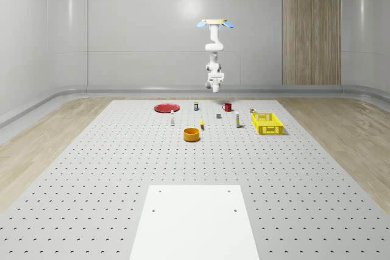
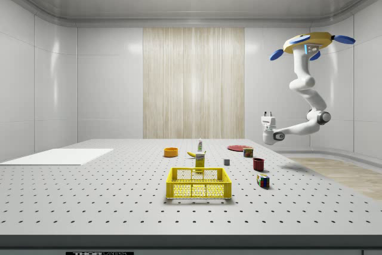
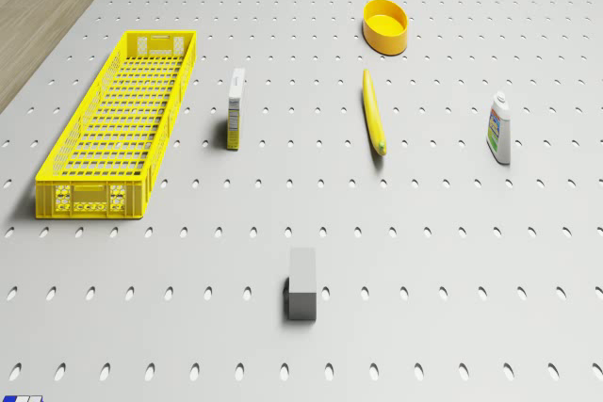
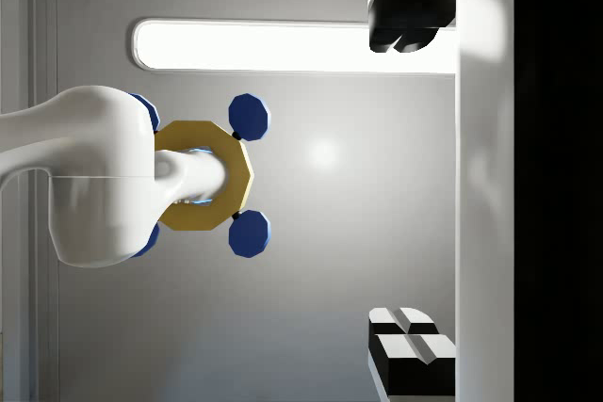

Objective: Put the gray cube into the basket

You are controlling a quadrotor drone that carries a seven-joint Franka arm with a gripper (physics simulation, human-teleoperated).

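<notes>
The gray cube rests on the perforated table, apart from everything. The yellow mesh basket stands nearer the whole-scene view's right. The drone hovers high above the table's far end, behind the cube. Its arm hangs down and bends so that the gripper points upward, well above the table. In the wrist view the two black fingertips stand far apart, open, with nothing between them.
On the table lie a red plate, an orange bowl, a banana, a small carton, a bottle, a red mug and a coloured puzzle cube. A white sheet covers the near end.
</notes>
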